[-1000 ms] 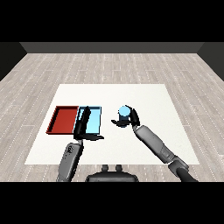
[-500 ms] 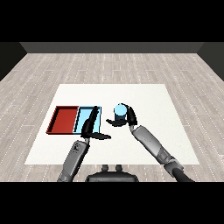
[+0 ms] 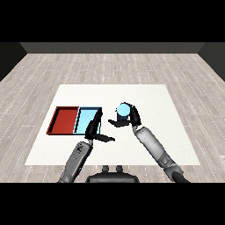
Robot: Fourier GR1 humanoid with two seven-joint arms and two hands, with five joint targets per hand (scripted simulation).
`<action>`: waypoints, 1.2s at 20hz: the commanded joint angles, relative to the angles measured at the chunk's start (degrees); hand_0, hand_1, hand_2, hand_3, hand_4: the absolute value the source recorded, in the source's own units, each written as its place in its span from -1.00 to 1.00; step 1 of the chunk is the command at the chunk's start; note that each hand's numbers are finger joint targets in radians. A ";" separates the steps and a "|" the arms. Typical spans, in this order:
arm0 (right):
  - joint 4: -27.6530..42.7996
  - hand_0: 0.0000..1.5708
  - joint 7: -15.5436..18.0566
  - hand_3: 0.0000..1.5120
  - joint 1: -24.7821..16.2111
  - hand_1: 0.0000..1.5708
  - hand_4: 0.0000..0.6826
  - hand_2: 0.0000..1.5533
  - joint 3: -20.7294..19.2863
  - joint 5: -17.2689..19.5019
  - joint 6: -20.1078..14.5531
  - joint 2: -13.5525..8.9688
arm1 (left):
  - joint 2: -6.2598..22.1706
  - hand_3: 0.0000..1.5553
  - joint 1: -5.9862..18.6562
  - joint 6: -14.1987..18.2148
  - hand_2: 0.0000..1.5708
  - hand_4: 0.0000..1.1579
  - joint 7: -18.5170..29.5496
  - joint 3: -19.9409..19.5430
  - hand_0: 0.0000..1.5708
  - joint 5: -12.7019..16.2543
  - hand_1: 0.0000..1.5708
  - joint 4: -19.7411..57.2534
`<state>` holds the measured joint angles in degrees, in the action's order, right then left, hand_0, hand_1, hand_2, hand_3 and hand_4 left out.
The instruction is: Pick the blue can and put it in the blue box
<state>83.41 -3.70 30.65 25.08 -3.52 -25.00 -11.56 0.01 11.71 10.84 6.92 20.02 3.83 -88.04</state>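
Left hand (image 3: 96, 130), black at the end of its grey forearm, lies over the near right corner of the light blue tray (image 3: 85, 119), fingers straight and apart with the thumb jutting toward three o'clock, holding nothing. At nine o'clock of that tray, touching it side by side, sits the flat red tray (image 3: 65, 120). At three o'clock of the light blue tray, the right hand (image 3: 131, 117) is curled round the light blue cylindrical can (image 3: 123, 110), which stands upright in its grasp clear of the tray's right edge, whether lifted off the white table (image 3: 167, 132) I cannot tell.

By my judgement the pick is done and the carry has barely begun; what remains is moving the can toward nine o'clock, over the blue tray, and releasing it inside.

Count: two hands, two trays, one can, one table.
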 commanded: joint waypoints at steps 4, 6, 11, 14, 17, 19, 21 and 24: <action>4.06 0.85 -2.07 0.82 -3.62 0.85 0.72 0.85 -3.03 6.13 3.36 3.03 | -0.01 -1.00 3.38 4.26 -1.00 -1.00 1.75 3.70 -1.00 2.11 -1.00 3.53; -1.96 0.88 0.23 0.83 -1.68 0.88 0.69 0.87 -3.39 6.46 4.60 5.08 | -0.01 -1.00 6.04 -0.71 -1.00 -1.00 3.93 -3.17 -1.00 2.68 -1.00 8.31; 0.77 0.89 -2.37 0.83 -3.15 0.89 0.70 0.87 -4.24 10.01 8.36 6.58 | -0.01 -1.00 4.19 4.78 -1.00 -1.00 0.23 3.53 -1.00 2.23 -1.00 4.32; 2.44 0.89 -1.24 0.83 -5.26 0.89 0.74 0.87 -4.89 10.68 9.94 7.38 | -0.01 -1.00 5.65 3.44 -1.00 -1.00 2.49 1.43 -1.00 2.80 -1.00 10.12; 2.34 0.88 -6.16 0.83 -1.52 0.88 0.75 0.87 -3.71 15.37 7.06 11.38 | -0.01 -1.00 7.11 6.11 -1.00 -1.00 0.98 4.14 -1.00 3.72 -1.00 11.02; 1.15 0.89 -2.64 0.84 -2.22 0.89 0.70 0.88 -7.46 13.55 9.65 10.16 | -0.01 -1.00 6.28 5.70 -1.00 -1.00 6.58 4.17 -1.00 4.93 -1.00 16.15; 1.85 0.88 -4.96 0.84 -0.77 0.88 0.72 0.87 -7.28 14.50 10.09 11.46 | -0.01 -1.00 5.76 4.05 -1.00 -1.00 0.07 2.78 -1.00 2.86 -1.00 10.10; 5.14 0.88 -7.26 0.83 -1.30 0.88 0.70 0.87 -8.65 15.62 12.44 11.29 | -0.01 -1.00 7.35 5.85 -1.00 -1.00 1.15 4.78 -1.00 5.07 -1.00 12.11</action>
<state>86.85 -9.17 28.47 18.17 10.95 -14.65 -0.96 0.00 19.70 16.17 9.66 23.46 8.42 -74.30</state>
